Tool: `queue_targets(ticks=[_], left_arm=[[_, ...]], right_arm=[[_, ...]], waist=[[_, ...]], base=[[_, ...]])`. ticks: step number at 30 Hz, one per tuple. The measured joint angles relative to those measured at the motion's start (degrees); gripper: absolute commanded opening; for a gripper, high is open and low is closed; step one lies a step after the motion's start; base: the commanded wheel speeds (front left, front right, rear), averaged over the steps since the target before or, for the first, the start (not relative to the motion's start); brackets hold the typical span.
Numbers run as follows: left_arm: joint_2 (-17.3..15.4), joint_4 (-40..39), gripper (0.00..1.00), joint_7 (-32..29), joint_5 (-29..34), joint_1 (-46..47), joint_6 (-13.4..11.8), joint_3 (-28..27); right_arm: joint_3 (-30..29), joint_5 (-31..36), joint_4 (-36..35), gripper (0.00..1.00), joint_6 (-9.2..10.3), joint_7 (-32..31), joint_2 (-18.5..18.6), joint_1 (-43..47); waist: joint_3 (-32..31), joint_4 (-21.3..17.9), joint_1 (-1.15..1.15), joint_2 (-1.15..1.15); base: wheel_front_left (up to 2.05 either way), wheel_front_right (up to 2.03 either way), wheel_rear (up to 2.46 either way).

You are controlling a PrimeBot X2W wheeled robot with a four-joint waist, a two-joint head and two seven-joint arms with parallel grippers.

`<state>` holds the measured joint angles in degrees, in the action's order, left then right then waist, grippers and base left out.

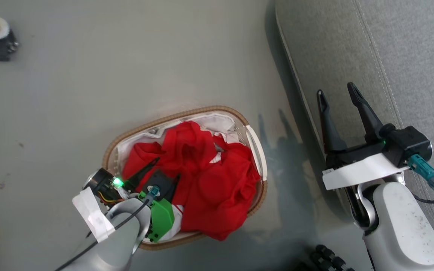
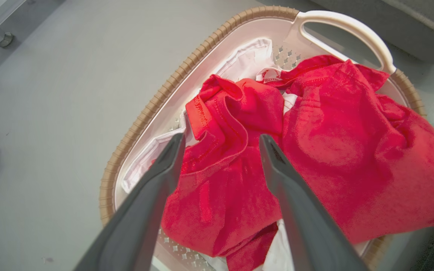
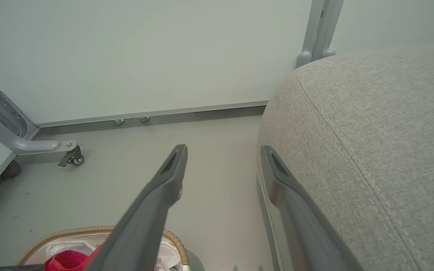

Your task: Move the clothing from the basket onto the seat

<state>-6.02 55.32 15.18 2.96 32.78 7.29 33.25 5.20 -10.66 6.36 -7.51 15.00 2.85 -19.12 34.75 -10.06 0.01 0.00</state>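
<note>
1. Your left claw (image 2: pixel 221 139) is hanging spread wide over the red clothing (image 2: pixel 337 150), pinching nothing.
2. You are seeing the clothing lying heaped in the laundry basket (image 2: pixel 156 101), one edge draping over its rim.
3. Your right claw (image 1: pixel 335 90) is standing spread and empty over the edge of the grey seat (image 1: pixel 409 56), with the laundry basket sitting on the floor (image 1: pixel 89 94) near it.
</note>
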Motion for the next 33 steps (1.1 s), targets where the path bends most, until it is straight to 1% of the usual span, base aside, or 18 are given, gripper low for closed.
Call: queue_targets(ticks=[4,6,10,14,19,20,21,22,23,24,25,33], left_arm=[[-0.79,2.61,1.00,0.00,0.37,2.71,-0.27,0.41],[-1.42,3.70,1.00,0.00,0.67,4.24,-1.32,0.48],[-2.53,6.67,1.00,-0.04,1.31,6.89,-2.57,0.92],[-2.87,10.50,1.00,-1.81,1.38,8.67,-2.71,1.32],[-2.32,13.71,1.00,-2.97,0.76,9.78,-2.26,1.64],[-2.19,14.25,0.98,-3.26,0.49,9.83,-2.25,1.57],[-2.05,14.63,0.94,-3.59,0.33,9.87,-2.25,1.60],[-1.92,15.08,0.50,-3.76,0.24,9.87,-2.25,1.60],[-1.78,15.40,0.40,-4.08,0.05,9.87,-2.25,1.59],[-1.72,15.59,0.06,-4.15,-0.12,9.87,-2.25,1.57],[-1.60,15.81,0.00,-4.31,-0.29,9.90,-2.25,1.57],[-0.45,16.68,0.00,-2.85,-1.25,9.89,-2.85,2.09]], right_arm=[[1.43,-1.36,-0.46,1.00,0.00,0.00,-0.01,-1.24],[2.04,-2.11,-0.77,1.00,0.00,0.00,-0.01,-1.93],[2.91,-3.41,-1.19,1.00,0.00,0.00,-0.01,-2.85],[3.57,-4.03,-1.18,1.00,0.00,0.00,-0.02,-3.20],[4.17,-4.17,-1.14,1.00,0.00,0.00,-0.02,-3.65],[4.31,-4.17,-1.13,1.00,0.00,0.00,-0.03,-3.65],[4.41,-4.17,-1.12,1.00,0.00,0.00,-0.03,-3.65],[4.56,-4.17,-1.12,1.00,0.00,0.00,-0.02,-3.65],[4.79,-4.15,-1.12,1.00,0.00,0.00,-0.03,-3.65],[4.92,-4.13,-1.13,1.00,0.00,0.00,-0.04,-3.65],[5.01,-4.04,-1.14,1.00,0.00,0.00,-0.04,-3.65],[4.86,-2.80,-0.54,1.00,0.00,-0.01,-0.04,-3.65]], waist=[[3.44,-2.04,0.00,0.00],[5.12,-3.03,0.00,0.00],[7.92,-4.70,0.00,0.00],[10.08,-6.00,0.00,0.00],[11.98,-7.13,0.00,0.00],[12.21,-7.24,0.00,0.00],[12.34,-7.30,0.00,0.00],[12.44,-7.31,0.00,0.00],[12.46,-7.26,0.00,0.00],[12.44,-7.22,0.00,0.00],[12.41,-7.14,0.00,0.00],[10.87,-6.06,0.00,0.00]], base=[[0.00,0.00,0.00],[0.00,0.00,0.00],[0.00,0.00,0.00],[0.00,0.00,0.00],[0.00,0.00,0.00],[0.00,0.00,0.00],[0.00,0.00,0.00],[0.00,0.00,0.00],[0.00,0.00,0.00],[0.00,0.00,0.00],[0.00,0.00,0.00],[0.00,0.00,0.00]])
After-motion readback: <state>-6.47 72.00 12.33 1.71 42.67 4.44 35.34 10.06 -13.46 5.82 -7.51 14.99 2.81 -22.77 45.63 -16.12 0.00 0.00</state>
